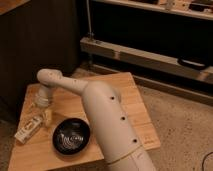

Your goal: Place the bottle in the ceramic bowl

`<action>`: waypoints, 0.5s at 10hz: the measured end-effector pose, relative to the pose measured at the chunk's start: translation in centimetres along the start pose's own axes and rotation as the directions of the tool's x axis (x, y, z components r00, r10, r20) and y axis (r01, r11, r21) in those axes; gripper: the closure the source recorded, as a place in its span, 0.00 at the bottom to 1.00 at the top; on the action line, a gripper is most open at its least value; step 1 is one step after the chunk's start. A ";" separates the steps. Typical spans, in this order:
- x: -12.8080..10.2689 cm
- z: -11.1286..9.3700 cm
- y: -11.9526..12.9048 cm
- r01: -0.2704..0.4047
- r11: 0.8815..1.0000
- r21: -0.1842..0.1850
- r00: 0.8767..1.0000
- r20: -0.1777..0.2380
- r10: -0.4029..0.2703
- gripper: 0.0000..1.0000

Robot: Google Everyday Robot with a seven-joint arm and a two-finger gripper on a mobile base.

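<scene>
The bottle is a small cream-white boxy bottle lying on its side near the left front edge of the wooden table. The ceramic bowl is round, glossy black and holds nothing; it sits right of the bottle near the front edge. My gripper hangs from the white arm and points down at the table. It is just right of and behind the bottle's far end, and left of and behind the bowl. Whether it touches the bottle is unclear.
The table stands on a speckled floor. A dark cabinet is behind at left. A low metal rail and shelf run behind at right. My arm crosses the table's middle from the front.
</scene>
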 end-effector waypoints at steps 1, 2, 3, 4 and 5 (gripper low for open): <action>-0.1 0.3 0.0 0.000 1.000 -0.002 1.000 -0.002 0.000 0.20; -0.3 0.6 0.0 0.002 1.000 -0.006 1.000 -0.006 -0.002 0.20; -0.4 0.9 0.0 0.003 1.000 -0.011 1.000 -0.009 -0.003 0.20; -0.6 1.2 -0.1 0.005 1.000 -0.015 1.000 -0.013 -0.005 0.20; -0.7 1.5 0.0 0.004 1.000 -0.019 1.000 -0.017 -0.005 0.24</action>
